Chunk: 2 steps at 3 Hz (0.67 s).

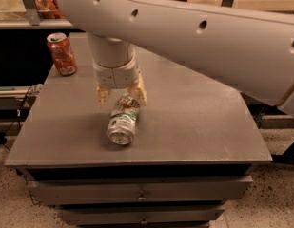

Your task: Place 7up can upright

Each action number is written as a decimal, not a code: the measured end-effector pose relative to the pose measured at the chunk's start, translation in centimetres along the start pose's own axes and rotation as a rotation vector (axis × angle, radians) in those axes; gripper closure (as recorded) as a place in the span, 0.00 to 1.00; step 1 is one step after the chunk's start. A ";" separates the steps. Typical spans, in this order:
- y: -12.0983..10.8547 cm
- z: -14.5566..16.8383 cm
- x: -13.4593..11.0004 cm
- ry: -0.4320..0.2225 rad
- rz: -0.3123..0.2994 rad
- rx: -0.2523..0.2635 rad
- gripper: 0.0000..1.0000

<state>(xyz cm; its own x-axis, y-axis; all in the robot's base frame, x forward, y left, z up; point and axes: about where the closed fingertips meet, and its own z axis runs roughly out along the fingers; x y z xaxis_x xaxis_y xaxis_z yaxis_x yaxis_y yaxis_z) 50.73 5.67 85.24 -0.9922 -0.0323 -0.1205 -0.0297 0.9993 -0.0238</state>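
Note:
The 7up can lies on its side near the middle of the grey table. It is silvery with green markings, and its open-top end faces the front edge. My gripper hangs from the big white arm and points straight down over the can's far end. Its two tan fingers stand on either side of that end, open, with a small gap on the left side. The can rests on the table and is not lifted.
An orange soda can stands upright at the table's back left corner. The white arm crosses the upper right of the view. Drawers sit under the tabletop. A shelf with bags is behind at the left.

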 end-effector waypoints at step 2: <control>-1.2 0.6 0.5 0.001 0.029 0.018 0.83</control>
<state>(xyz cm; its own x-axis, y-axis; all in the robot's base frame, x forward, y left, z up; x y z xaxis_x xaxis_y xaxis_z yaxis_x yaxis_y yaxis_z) 50.29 4.49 84.64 -0.9927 -0.0031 -0.1204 0.0016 0.9993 -0.0387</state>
